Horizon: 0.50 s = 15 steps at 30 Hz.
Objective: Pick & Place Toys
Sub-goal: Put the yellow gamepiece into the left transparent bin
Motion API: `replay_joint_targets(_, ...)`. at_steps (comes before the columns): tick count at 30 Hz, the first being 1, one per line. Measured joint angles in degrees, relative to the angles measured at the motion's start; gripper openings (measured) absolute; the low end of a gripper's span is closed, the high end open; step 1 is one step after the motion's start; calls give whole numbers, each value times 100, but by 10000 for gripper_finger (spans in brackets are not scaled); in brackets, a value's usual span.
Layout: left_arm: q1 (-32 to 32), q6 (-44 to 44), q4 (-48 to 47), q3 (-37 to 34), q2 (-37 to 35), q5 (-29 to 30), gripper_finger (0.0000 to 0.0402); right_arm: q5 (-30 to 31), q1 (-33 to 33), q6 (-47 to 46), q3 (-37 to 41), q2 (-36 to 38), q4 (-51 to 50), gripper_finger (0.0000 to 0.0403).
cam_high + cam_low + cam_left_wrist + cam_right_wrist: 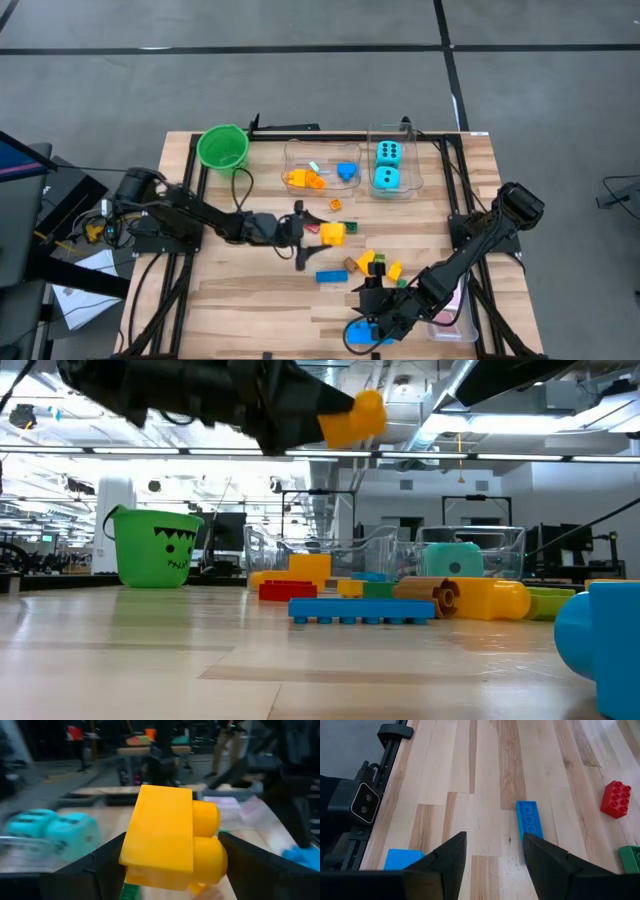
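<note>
My left gripper (318, 234) reaches in from the table's left and is shut on a yellow block (170, 840), which hangs high above the table in the low view (352, 418). Loose toys lie on the wood near the middle: a long blue brick (530, 822), a red brick (615, 798), and yellow and green blocks (380, 265). My right gripper (495, 837) hovers open near the front right, slanting down, with nothing between its fingers. A blue block (402, 859) lies beside one finger. Two cyan dice (388, 166) sit in a clear tub. My left gripper pinches the yellow block between its two fingers, on two opposite side faces (131, 855). The fingers come in about level from the table's left. The block is lifted clear of the table, with its round studs (207, 835) turned sideways toward one finger.
A green bucket (222, 147) stands at the far left. A clear tub (300, 155) with orange and blue pieces stands beside the dice tub (410, 185) at the far edge. Another clear tub (455, 318) holding something pink sits at the front right. Black rails (367, 795) frame the table.
</note>
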State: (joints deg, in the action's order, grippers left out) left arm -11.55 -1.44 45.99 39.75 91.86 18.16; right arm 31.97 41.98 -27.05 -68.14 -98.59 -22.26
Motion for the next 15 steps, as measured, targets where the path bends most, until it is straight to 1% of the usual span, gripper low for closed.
replay_joint_targets(3,203,-260,-173,-2,-362,235,273,0,0,0,0,0,0,186)
replay_joint_targets(8,844,-285,-174,-2,-766,266,282,0,0,2,0,0,0,186)
replay_joint_targets(15,1839,-101,-215,-2,-789,264,276,0,0,2,0,0,-26,186)
